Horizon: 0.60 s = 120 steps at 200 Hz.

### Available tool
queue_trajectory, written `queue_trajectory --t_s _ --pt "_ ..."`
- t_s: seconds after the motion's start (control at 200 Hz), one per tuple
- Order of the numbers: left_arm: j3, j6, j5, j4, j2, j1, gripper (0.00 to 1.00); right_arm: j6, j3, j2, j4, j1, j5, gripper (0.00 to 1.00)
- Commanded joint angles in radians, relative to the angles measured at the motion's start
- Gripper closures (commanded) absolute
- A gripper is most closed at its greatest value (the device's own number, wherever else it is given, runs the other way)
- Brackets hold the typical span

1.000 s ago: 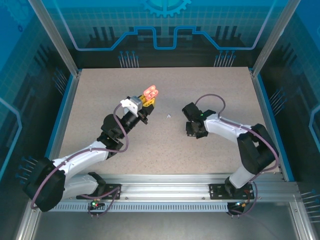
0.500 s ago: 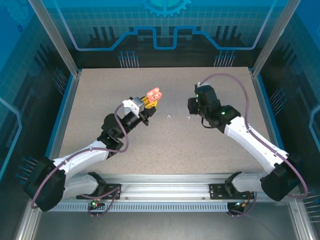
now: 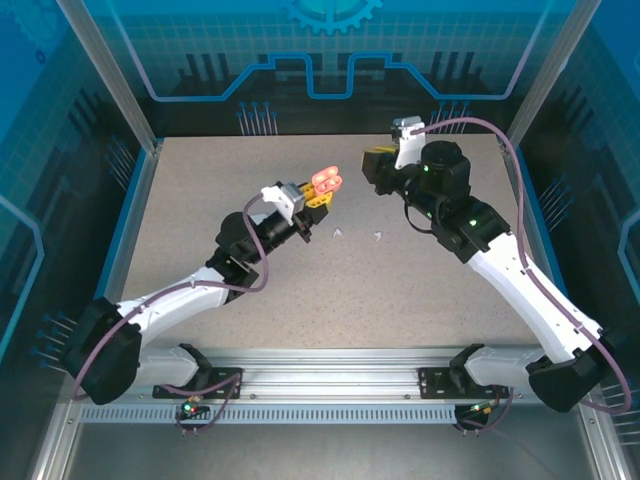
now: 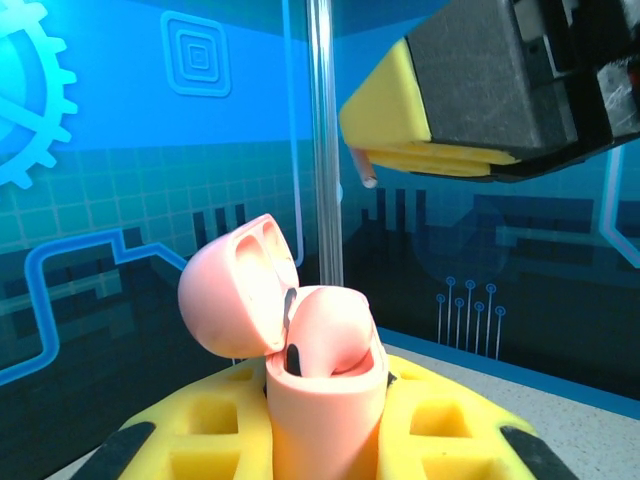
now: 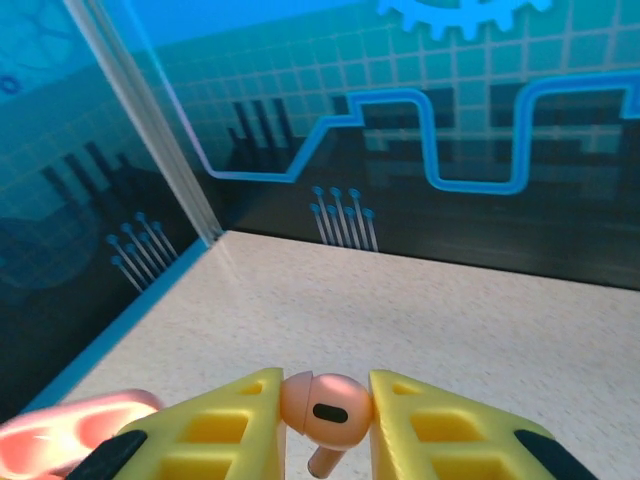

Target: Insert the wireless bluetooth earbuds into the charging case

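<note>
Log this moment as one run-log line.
left end effector: shut on open salmon-pink plastic charging case | right end effector: shut on salmon-pink plastic earbud | two white pieces on speckled table | earbud not yet inserted

Speckled beige tabletop (image 3: 200, 170), bordered on its left and right sides by a blue edge strip (image 3: 125, 230), with an aluminium rail (image 3: 330, 385) running across the near edge. Slanted aluminium left post (image 3: 105, 70) and right post (image 3: 553, 70) rise from the far corners. Behind them stands a blue back panel (image 3: 330, 60) printed with circuit traces and a gear emblem (image 3: 332, 12).
</note>
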Motion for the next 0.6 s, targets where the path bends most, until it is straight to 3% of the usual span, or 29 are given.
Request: queue_trajectory --t_s 0.0,0.595 --pt "0.045 0.014 0.004 0.006 0.024 -0.017 1.00 -0.024 0.038 0.014 0.066 0.019 -0.089 0.75" --pt "0.073 0.017 -0.022 0.005 0.042 -0.024 1.00 0.006 -0.035 0.018 0.087 0.036 -0.222 0.75"
